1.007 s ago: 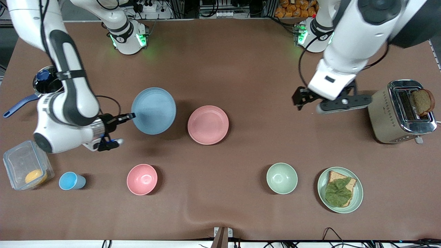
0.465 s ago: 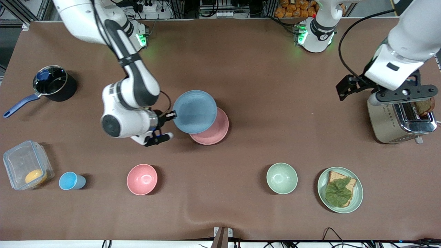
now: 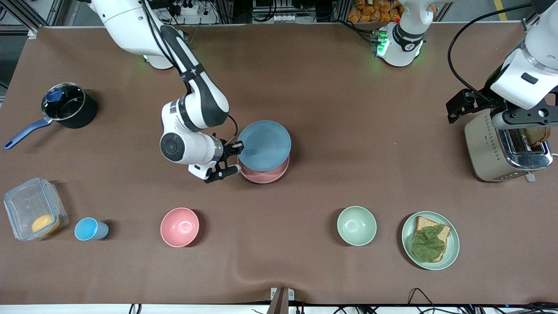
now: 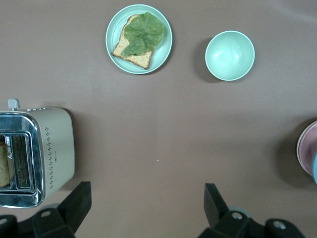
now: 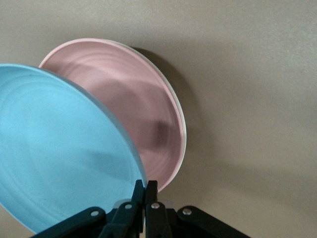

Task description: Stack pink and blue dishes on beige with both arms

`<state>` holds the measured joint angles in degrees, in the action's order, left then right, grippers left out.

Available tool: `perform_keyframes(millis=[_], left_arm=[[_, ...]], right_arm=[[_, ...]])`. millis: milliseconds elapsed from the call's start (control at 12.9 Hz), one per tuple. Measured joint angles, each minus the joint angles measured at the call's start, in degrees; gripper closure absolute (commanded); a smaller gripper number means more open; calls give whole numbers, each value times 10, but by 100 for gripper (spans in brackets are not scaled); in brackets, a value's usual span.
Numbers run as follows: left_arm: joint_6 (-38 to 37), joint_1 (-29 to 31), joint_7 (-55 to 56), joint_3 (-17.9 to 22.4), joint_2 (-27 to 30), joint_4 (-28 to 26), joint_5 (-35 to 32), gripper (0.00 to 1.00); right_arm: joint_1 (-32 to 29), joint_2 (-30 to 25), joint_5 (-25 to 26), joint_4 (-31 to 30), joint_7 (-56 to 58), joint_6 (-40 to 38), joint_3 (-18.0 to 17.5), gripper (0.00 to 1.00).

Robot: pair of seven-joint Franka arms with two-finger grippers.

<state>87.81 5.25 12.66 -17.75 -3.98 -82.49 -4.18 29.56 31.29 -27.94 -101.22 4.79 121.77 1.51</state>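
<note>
Right gripper (image 3: 237,148): reaching in from the right arm's end of the table, its fingers (image 5: 139,196) are pinching the rim of the blue plate, closed tight on the edge.
Blue plate (image 3: 264,145): being held in the air over the pink plate, tilted in the right wrist view and covering most of the pink one in the front view.
Pink plate (image 3: 266,174): lying flat on the beige plate near the middle — only a crescent of its rim nearer the front camera is showing under the blue plate; the right wrist view is showing a gap between the two.
Beige plate: it is under the pink plate; only its pale rim is showing in the wrist views.
Left gripper (image 3: 479,104): the left arm is waiting, with the gripper hanging over the toaster at the left arm's end of the table; its fingers (image 4: 214,201) are spread wide apart and holding nothing.
Toaster (image 3: 505,146): standing at the left arm's end of the table, a dark slice of bread sitting in its slot.
Green plate (image 3: 449,257): nearer the front camera than the toaster — carrying toast with a leaf on top.
Green bowl (image 3: 356,225): sitting just beside the green plate, toward the right arm's end.
Pink bowl (image 3: 179,227): sitting nearer the front camera than the stacked plates.
Blue cup (image 3: 90,229): lying beside the pink bowl, toward the right arm's end of the table.
</note>
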Motion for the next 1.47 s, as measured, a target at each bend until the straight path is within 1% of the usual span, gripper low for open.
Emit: perform_keyframes(millis=[77, 155, 232, 310, 387, 542, 620, 697, 852, 1007, 1162, 1239, 1317, 1394, 1472], left_arm=[[0, -6, -3, 10, 3, 0, 1, 0], [-1, -21, -8, 31, 7, 0, 4, 0], [-2, -49, -15, 67, 11, 0, 9, 0], [-3, -70, -17, 94, 13, 0, 11, 0], [-3, -89, -18, 114, 14, 0, 12, 0], [-4, -113, -18, 137, 14, -1, 12, 0], [-6, -121, -18, 143, 14, -2, 12, 0], [-9, -128, -18, 150, 14, -2, 12, 0], [-12, -139, -18, 160, 14, -2, 12, 0], [-13, -141, -24, 162, 14, -2, 12, 0], [-13, -142, -25, 163, 14, -3, 12, 0], [-13, -142, -25, 163, 14, -3, 12, 0], [-14, -142, -25, 163, 14, -3, 12, 0], [-14, -142, -26, 164, 14, -3, 12, 0], [-14, -142, -26, 164, 14, -3, 12, 0]], right_arm=[[0, 5, 0, 0, 0, 5, 0, 0], [0, 7, 0, 1, 0, 8, 2, 0], [0, 7, 0, 3, 0, 8, 6, 0], [-2, 6, 0, 9, 0, 6, 10, 0], [-5, 1, 0, 19, 0, -6, 17, 0], [-18, -24, 1, 44, 1, -72, 47, 0], [-23, -39, 5, 58, 2, -112, 74, 0], [-27, -54, 18, 75, 5, -154, 100, 0], [-34, -82, 73, 117, 6, -237, 138, 0], [-37, -107, 130, 162, 5, -299, 155, 0], [-60, -143, 164, 176, 5, -321, 156, 0], [-84, -163, 170, 177, 5, -333, 154, 0], [-119, -183, 174, 177, 7, -346, 143, 0], [-167, -201, 188, 177, 10, -353, 112, 0], [-218, -216, 215, 176, 13, -357, 68, 0]])
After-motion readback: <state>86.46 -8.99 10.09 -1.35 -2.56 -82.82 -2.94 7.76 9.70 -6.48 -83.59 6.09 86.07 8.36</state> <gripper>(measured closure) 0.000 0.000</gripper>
